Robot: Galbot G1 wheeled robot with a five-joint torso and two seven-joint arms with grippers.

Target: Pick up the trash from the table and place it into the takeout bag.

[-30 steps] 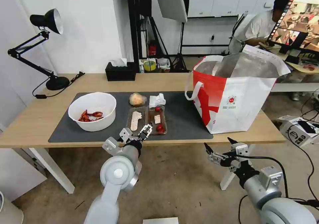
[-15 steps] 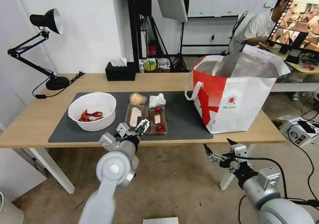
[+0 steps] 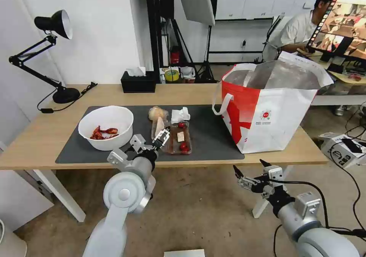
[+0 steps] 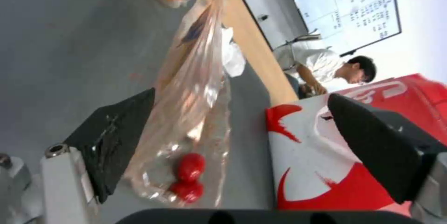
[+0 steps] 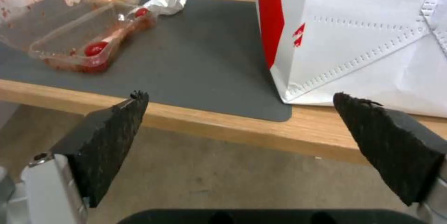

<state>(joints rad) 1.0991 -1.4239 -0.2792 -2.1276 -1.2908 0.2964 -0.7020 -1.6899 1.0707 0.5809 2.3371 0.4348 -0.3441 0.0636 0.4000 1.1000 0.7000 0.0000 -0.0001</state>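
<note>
Btwn left end effector [image 4: 242, 133] fingers, tray lid [image 4: 195, 77] raised

Left gripper [image 3: 158, 142] covering tray's [image 3: 179, 137] near-left corner; I'm not making out contact. Takeout bag [image 4: 335, 168] beyond its fingertip running off picture edge. Scraps in tray blurring beside it; I'm failing to identify them.

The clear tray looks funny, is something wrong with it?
Yes. One half of the clear tray lies flat on the mat with red scraps, but the other half stands tipped up on its hinge, between the open jaws of the left gripper. The right gripper waits in front of the table.
</note>
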